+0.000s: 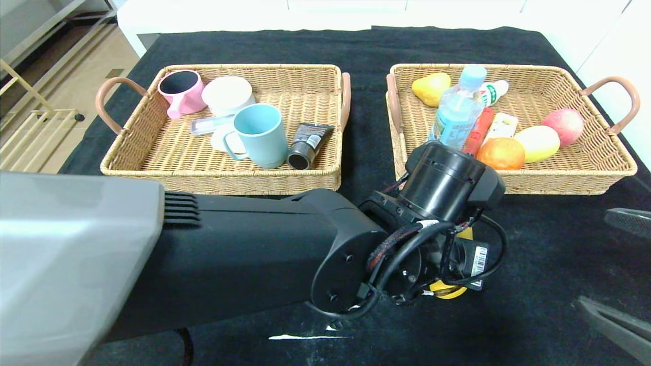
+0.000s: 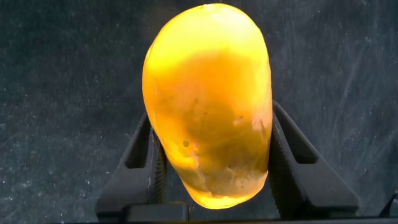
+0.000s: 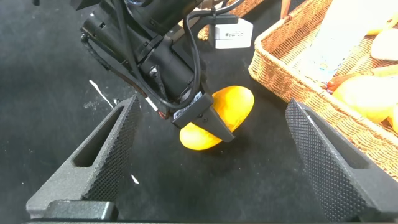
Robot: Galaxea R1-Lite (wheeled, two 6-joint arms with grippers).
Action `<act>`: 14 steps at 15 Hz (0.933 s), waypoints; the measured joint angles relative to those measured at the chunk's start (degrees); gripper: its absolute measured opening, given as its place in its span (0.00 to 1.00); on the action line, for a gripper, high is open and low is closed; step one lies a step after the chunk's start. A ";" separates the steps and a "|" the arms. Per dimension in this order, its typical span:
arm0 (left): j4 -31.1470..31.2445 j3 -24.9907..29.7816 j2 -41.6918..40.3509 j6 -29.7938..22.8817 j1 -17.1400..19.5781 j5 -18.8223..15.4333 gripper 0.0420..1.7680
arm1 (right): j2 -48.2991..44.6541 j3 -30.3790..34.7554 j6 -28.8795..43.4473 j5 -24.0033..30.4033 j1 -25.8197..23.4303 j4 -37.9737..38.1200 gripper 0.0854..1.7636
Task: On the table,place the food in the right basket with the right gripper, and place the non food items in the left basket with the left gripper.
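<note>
Left pincer point(image 2: 211, 168) flanks glossy, faintly speckled yellow-orange mango point(image 2: 208, 106).

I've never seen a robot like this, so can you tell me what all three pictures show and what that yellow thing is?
It is a robot with two arms, and each arm ends in a gripper, a claw with two fingers. The big picture comes from a camera on the robot's head, looking down at a black table. The other two come from small cameras on its wrists.

On the table stand two woven baskets. The left basket holds cups and a dark tube. The right basket holds fruit, a water bottle and snacks.

The left gripper has its fingers on both sides of a yellow mango lying on the table; the left wrist picture shows that up close. The right gripper waits nearby, open and holding nothing, watching the left one work.
</note>
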 joint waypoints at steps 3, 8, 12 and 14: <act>-0.20 0.00 0.13 0.02 -0.04 0.20 0.70 | -0.02 0.09 -0.04 -0.02 -0.02 0.02 0.97; -0.06 1.07 -0.80 0.17 -0.06 0.91 0.82 | -0.16 0.09 -0.06 -0.02 0.07 0.02 0.97; 0.05 6.38 -5.49 1.21 0.00 0.63 0.88 | -0.57 0.09 0.00 0.00 0.07 0.07 0.97; -0.43 10.92 -9.65 6.23 0.16 0.59 0.90 | -0.69 0.02 0.02 0.35 0.07 0.29 0.97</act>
